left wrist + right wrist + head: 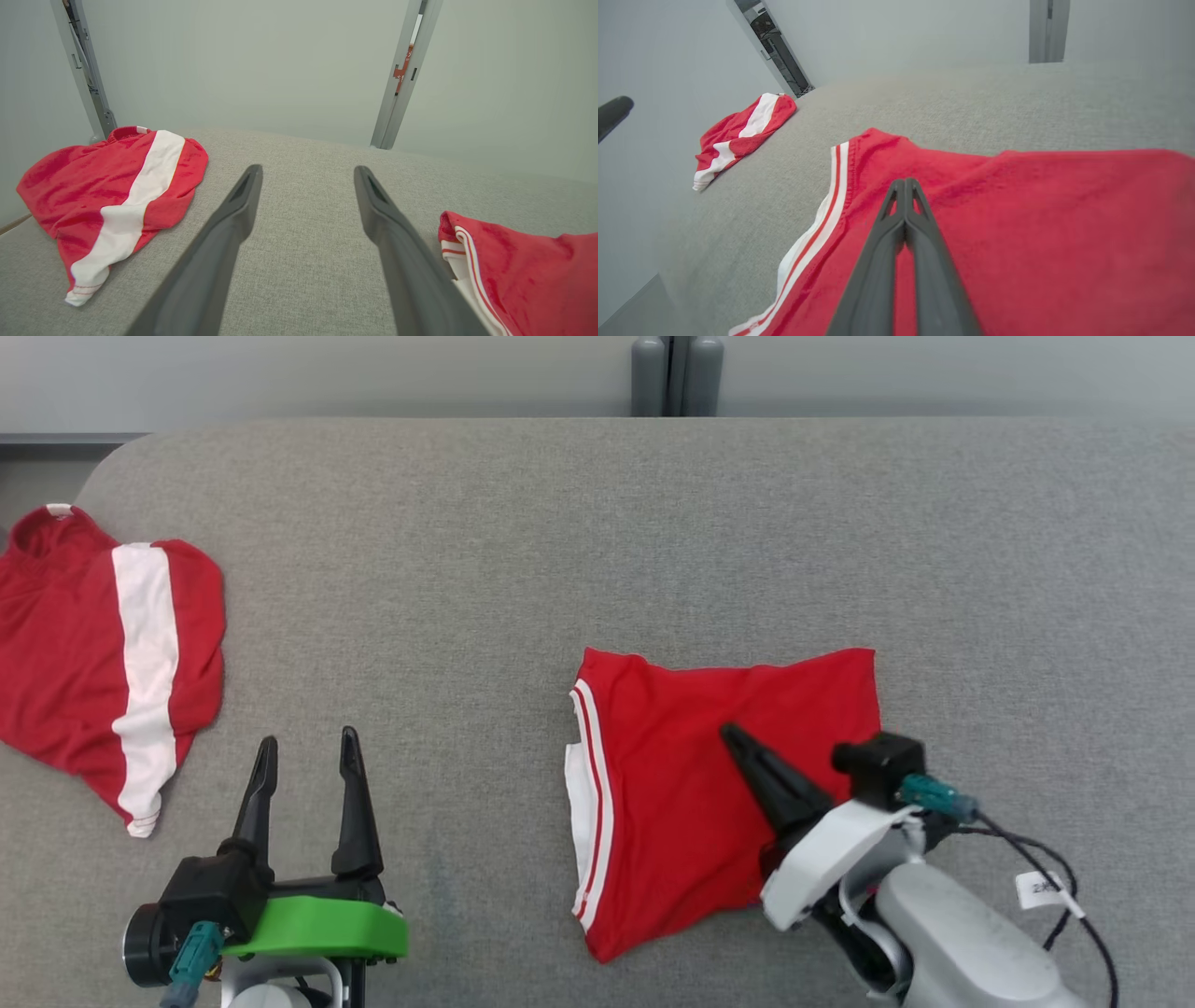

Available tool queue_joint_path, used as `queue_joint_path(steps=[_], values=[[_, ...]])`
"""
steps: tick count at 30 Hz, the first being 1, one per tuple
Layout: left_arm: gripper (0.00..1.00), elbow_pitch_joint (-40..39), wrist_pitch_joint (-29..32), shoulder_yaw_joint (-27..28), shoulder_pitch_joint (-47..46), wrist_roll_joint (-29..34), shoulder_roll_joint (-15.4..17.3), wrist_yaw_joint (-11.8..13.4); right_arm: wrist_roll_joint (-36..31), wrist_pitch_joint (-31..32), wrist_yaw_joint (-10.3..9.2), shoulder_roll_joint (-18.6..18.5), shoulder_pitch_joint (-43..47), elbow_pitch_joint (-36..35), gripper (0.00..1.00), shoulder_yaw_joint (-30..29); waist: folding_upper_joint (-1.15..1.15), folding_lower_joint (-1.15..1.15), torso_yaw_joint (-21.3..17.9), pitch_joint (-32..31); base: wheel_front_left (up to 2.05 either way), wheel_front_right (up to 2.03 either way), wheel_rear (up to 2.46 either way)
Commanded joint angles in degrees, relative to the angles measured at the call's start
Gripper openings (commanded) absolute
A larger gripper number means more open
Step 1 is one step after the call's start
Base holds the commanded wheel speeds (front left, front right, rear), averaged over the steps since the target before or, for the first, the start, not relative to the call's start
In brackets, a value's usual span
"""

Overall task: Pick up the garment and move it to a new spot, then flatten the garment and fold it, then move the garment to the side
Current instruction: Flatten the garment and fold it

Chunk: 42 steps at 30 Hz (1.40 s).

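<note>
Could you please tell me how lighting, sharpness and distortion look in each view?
Head view: soft, even light, no glare, faint shadow beside the folded red garment. Left wrist view: wide-angle stretch enlarges the open left gripper near the lens. Right wrist view: shut right gripper looms large; far grey fabric table looks hazy.

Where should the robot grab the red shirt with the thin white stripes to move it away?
Probably the shirt's striped edge, coming in low from the robot's left. The layers stack up there and the hem lies on the grey table, so sliding under looks easy. The open left gripper is on that side; the right gripper is shut over the cloth's middle.
</note>
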Motion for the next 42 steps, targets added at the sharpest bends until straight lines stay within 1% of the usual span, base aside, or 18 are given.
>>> queue_joint_path(steps=[1, 4, 5, 6, 8, 9, 10, 16, 20, 23, 32, 38, 42], values=[[1.00, 0.0, 0.0, 0.3, 0.0, 0.2, 0.1, -0.2, -1.4, -0.1, -0.03, -1.1, 1.1, -1.4, 0.00, -2.3, 0.00, 0.00, -1.2, -0.7, 0.00, 0.00, 0.00], [1.00, 0.1, 0.0, 1.1, 0.5, 0.7, 0.1, -0.4, -3.6, -0.1, -0.03, -2.9, 2.7, -4.9, 0.00, -8.4, 0.00, 0.00, -2.5, -1.3, 0.00, 0.00, 0.00], [1.00, 0.1, 0.0, 1.3, 0.6, 0.9, 0.1, -0.4, -4.5, -0.1, -0.03, -3.5, 3.5, -6.2, 0.05, -10.8, 0.00, 0.00, -3.0, -1.6, 0.00, 0.00, 0.00], [1.00, 0.1, 0.0, 1.5, 0.6, 1.0, 0.1, -0.4, -5.1, -0.1, -0.03, -3.9, 4.1, -7.2, 0.22, -12.4, 0.00, 0.00, -3.4, -1.7, 0.00, 0.00, 0.00], [1.00, 0.2, 0.0, 1.9, 0.8, 1.1, 0.1, -0.5, -6.7, -0.1, -0.03, -4.7, 5.8, -9.2, 0.47, -16.0, 0.00, 0.00, -4.3, -2.2, 0.00, 0.00, 0.00], [1.00, 0.3, 0.0, 2.0, 0.9, 1.3, 0.1, -0.6, -7.6, -0.1, -0.03, -5.0, 6.8, -10.3, 0.76, -17.9, 0.00, 0.00, -4.7, -2.3, 0.00, 0.00, 0.00], [1.00, 0.4, 0.0, 2.3, 1.0, 1.4, 0.1, -0.8, -8.1, -0.1, -0.03, -5.2, 7.5, -11.1, 1.00, -19.3, 0.00, 0.00, -5.1, -2.6, 0.00, 0.00, 0.00], [1.00, 0.8, 0.0, 3.4, 1.1, 1.9, 0.1, -1.1, -11.0, -0.1, -0.03, -5.3, 12.2, -15.9, 1.00, -26.0, 0.00, 0.00, -7.3, -3.6, 0.00, 0.00, 0.00], [1.00, 1.0, 0.0, 4.1, 1.0, 2.2, 0.1, -1.4, -11.8, -0.1, -0.03, -4.8, 15.2, -18.5, 1.00, -28.7, 0.00, 0.00, -7.9, -4.2, 0.00, 0.00, 0.00], [1.00, 0.9, 0.0, 4.6, 1.8, 2.3, 0.1, -1.1, -12.6, -0.1, -0.03, -4.0, 18.5, -20.8, 1.00, -30.5, 0.00, 0.00, -8.0, -5.2, 0.00, 0.00, 0.00], [1.00, 0.0, 0.0, 6.7, 4.5, 3.2, 0.1, -0.4, -14.4, -0.1, -0.03, -1.3, 24.6, -24.4, 1.00, -33.2, 0.00, 0.00, -7.4, -7.7, 0.00, 0.00, 0.00], [1.00, 0.1, 0.0, 7.9, 6.3, 5.8, 0.6, -0.9, -15.5, -0.1, -0.03, -0.3, 26.2, -24.4, 1.00, -33.3, 0.00, 0.00, -6.9, -8.9, 0.00, 0.00, 0.00], [1.00, -0.3, 0.0, 9.1, 7.0, 6.5, 0.8, -1.7, -15.4, -0.1, -0.03, 0.1, 27.0, -24.1, 1.00, -33.3, 0.00, 0.00, -6.3, -9.4, 0.00, 0.00, 0.00]])
